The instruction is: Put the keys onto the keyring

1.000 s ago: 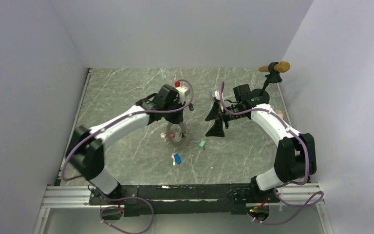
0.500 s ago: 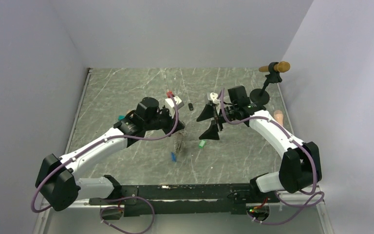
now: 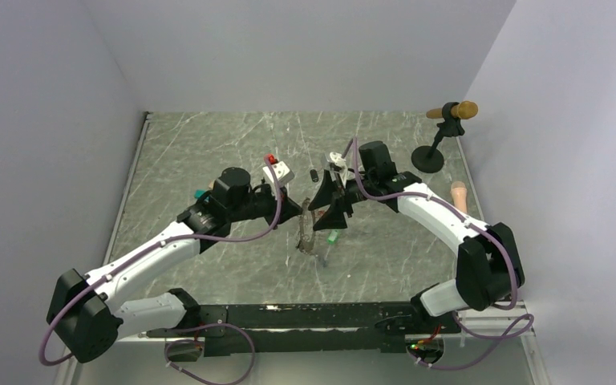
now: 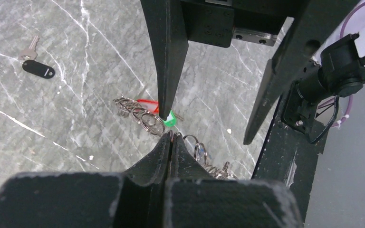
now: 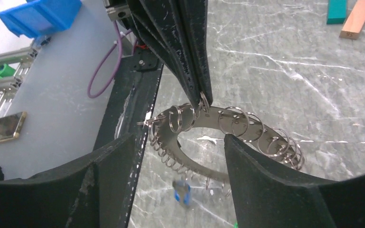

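Noted grey veined counter (image 3: 208,144). Beyond its edge, spotted a blue bin (image 5: 38,16), inside hidden. Found left gripper (image 4: 171,138) pinched tight on the upper rim of the keyring (image 5: 247,123), holding it above the counter. Found right gripper (image 5: 178,142) spread wide, gripping nothing, keyring showing between its fingers. Logged keyring as flat silvery band fringed with small split rings. Saw blue key (image 5: 183,192) hanging from keyring and green key (image 4: 170,119) lying on counter beneath.

Clad in white shells (image 3: 152,254) between black joints (image 3: 485,269), strung with purple cables (image 3: 245,235); tipped with tapered matte-black fingers (image 4: 138,199), scuffed pale along the edges.
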You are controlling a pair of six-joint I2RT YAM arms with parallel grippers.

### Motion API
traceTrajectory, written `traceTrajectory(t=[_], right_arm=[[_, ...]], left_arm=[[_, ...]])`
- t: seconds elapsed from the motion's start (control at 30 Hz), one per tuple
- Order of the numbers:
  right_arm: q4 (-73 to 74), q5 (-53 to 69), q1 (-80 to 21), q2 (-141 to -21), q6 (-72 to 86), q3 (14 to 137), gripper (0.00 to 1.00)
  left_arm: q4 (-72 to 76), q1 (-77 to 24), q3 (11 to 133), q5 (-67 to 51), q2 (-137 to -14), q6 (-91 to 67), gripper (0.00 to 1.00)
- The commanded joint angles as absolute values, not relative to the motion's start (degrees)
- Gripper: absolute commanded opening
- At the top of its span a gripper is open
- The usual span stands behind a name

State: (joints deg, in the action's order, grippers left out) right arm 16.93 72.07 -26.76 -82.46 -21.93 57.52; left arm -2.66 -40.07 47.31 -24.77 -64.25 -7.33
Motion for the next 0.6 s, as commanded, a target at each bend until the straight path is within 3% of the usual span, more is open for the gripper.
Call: traceTrajectory(t=[0.0,0.3,0.57], right_arm=[[8.3,74.7,-27.0,-82.6,-12.7,56.9,0.69],[-1.7,78.0,-29.6,-84.7,-1.7,54.4,0.47],[-7.3,77.1,-31.0,-86.1,4.8,53.5,0.41]], left_arm=[[3.0,-40.3,45.9,-25.9,-61.3,-9.4,0.00],[4.0,-40.2,44.8,-25.5,-59.6,-10.6,0.00],[4.3,-40.2,43.5,-25.6,-58.5,-11.0,0.00]])
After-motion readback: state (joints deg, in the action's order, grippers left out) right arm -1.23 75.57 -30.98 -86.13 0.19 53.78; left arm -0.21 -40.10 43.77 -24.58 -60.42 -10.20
